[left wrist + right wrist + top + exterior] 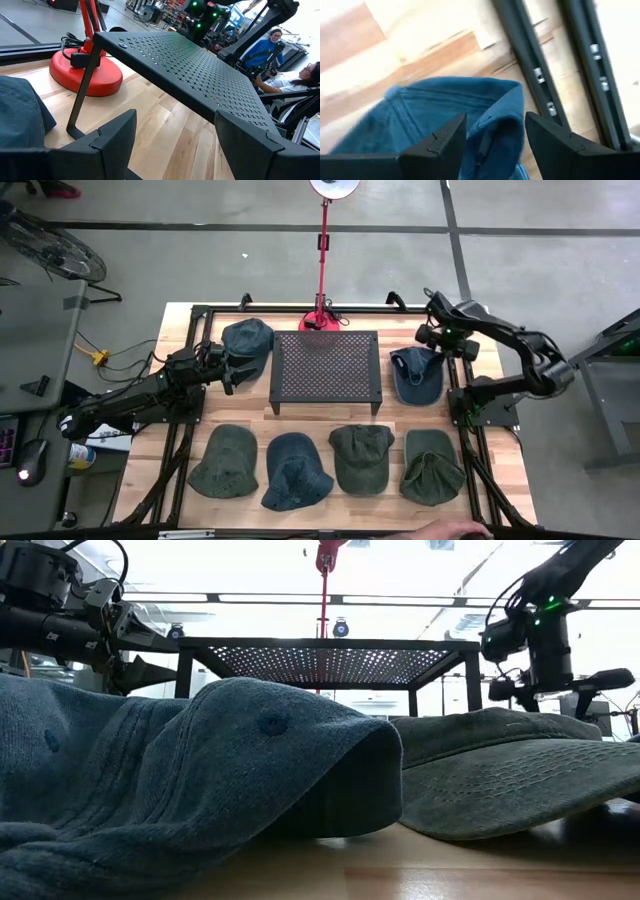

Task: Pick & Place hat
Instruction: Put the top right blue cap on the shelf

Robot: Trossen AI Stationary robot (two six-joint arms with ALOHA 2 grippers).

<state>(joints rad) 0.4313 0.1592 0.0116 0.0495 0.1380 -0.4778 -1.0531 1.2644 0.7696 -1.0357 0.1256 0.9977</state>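
Pre-grasp, by the look of it: nothing lifted yet. Right hand (pixel 432 332) hovering over the far end of the blue hat (pixel 415 374) lying right of the rack (pixel 325 370), fingers apart, nothing between them. Left hand (pixel 222 368) at the near right edge of the dark hat (pixel 247 340) left of the rack, fingers also apart and empty; whether touching the hat, cannot tell. Four more hats in a near row along the bench (pixel 250 420), untouched. Which hat goes first and where it goes: not settled by these views; the rack top sits bare and looks the likely drop. Next move for the right side: descend onto the crown or back edge, pinch a fold of cloth rather than the stiff brim, lift clear of the rack edge before traversing. Soft fabric, so expect sag and drape on lift. View differences: overhead gives the full layout and which arm is which; right wrist alone shows the blue hat (pixel 445 120) straight below between the finger tips, with the bench frame rails alongside; left wrist looks under the rack (pixel 200 65) towards the red lamp base (pixel 85 72), only a sliver of its own hat (pixel 20 120) at the edge, plus people seated beyond the bench; low view blocked by two near-row hats, but confirms both hands up off the bench.
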